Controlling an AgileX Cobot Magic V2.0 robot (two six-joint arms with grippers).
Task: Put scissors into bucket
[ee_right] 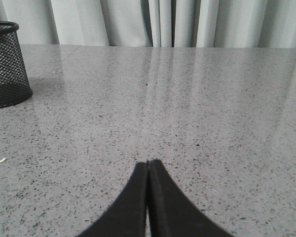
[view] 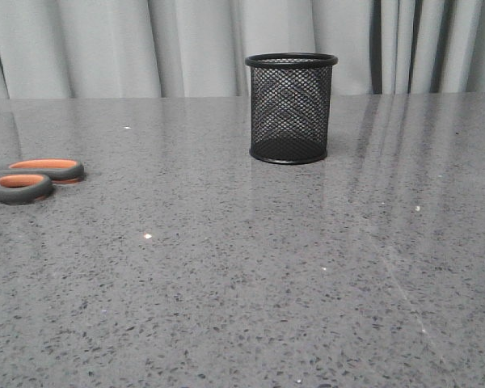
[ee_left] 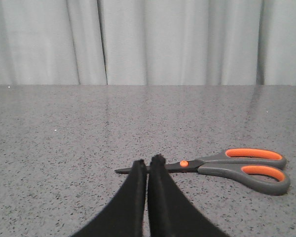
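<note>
— Scissors [view: 34,179] first: where do they lie?

— Flat on the bench [view: 242,283], at the far left edge of the front view, a little above mid-height. Only the grey handles with orange-lined loops show there; the blades run out of frame.

— And the bucket [view: 291,107]?

— Upright in the upper middle of the front view, slightly right of centre, well apart from the scissors. Black mesh, solid rim and base, with grey curtain [view: 186,44] behind it.

— What does the left wrist view give?

— The scissors [ee_left: 222,167] whole, in the lower right of the frame: blades together, tip pointing toward the left edge, an orange pivot, handles toward the right. The left pincer [ee_left: 149,161] sits at the bottom centre, its two black fingers [ee_left: 160,197] pressed together with nothing between them — clenched on air. Its tips overlap the blades in the picture; whether they touch them I cannot tell.

— The right side?

— The right pincer [ee_right: 148,162] is likewise clenched and empty, at the bottom centre of its view, over bare bench [ee_right: 187,98]. The bucket [ee_right: 7,64] stands at the upper left of that frame, cut by the edge and well away from the fingers.
</note>
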